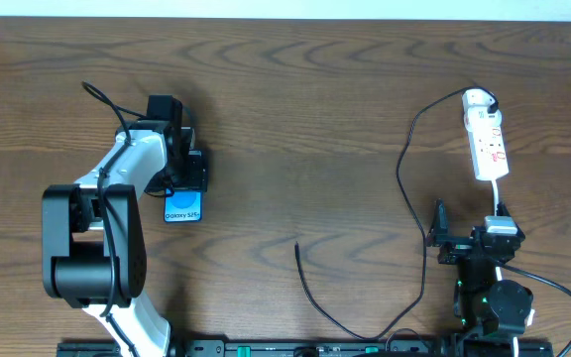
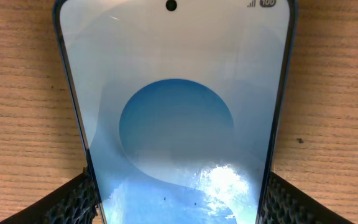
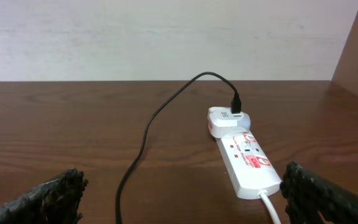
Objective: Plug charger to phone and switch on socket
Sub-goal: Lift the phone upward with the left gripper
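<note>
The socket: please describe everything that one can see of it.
The socket is a narrow white power strip, plastic by its look, with red markings. It lies flat on the wooden table, far right. A white adapter sits plugged in its far end, the black charger running from it. A white cord leaves its near end. The open right gripper is short of it, not touching.

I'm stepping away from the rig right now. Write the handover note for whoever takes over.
Left gripper: fingers flank the phone, which lies flat on the table. Whether the grip is firm is unclear.
Right gripper: open, empty, facing the socket.
Charger: one end is plugged in at the socket's far end. The free end lies loose mid-table, apart from the phone.
Done: nothing confirmed.
Left: plug the charger into the phone and switch the socket on. The switch state is unreadable.
</note>
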